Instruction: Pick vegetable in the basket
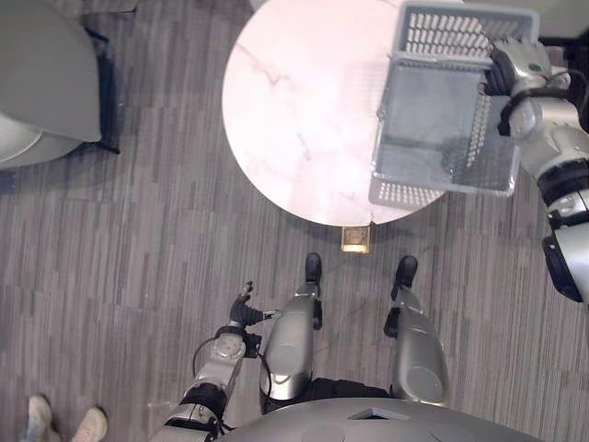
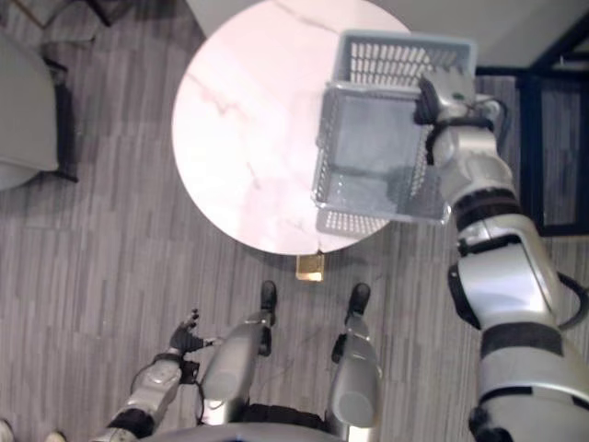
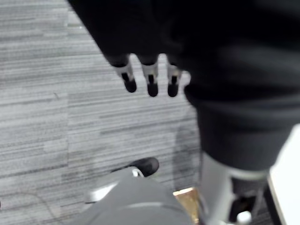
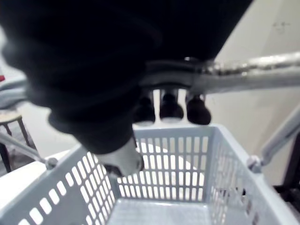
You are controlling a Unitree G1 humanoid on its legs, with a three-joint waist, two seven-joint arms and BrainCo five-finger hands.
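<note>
Here, basket (image 1: pixel 442 129) hangs above round pale table (image 1: pixel 294 110), grey floor (image 1: pixel 138 258).

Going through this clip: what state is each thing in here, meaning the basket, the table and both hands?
Pale grey perforated plastic basket: empty, held by its metal handle over the table's edge.
Round white marble table: standing, partly under the basket.
Right hand: shut on the metal handle.
Left hand: open, hanging low over the floor.

We see an office lounge. Grey carpet (image 1: pixel 138 230) surrounds the marble table (image 1: pixel 294 110); a grey furniture piece (image 1: pixel 46 83) stands left of it.
</note>
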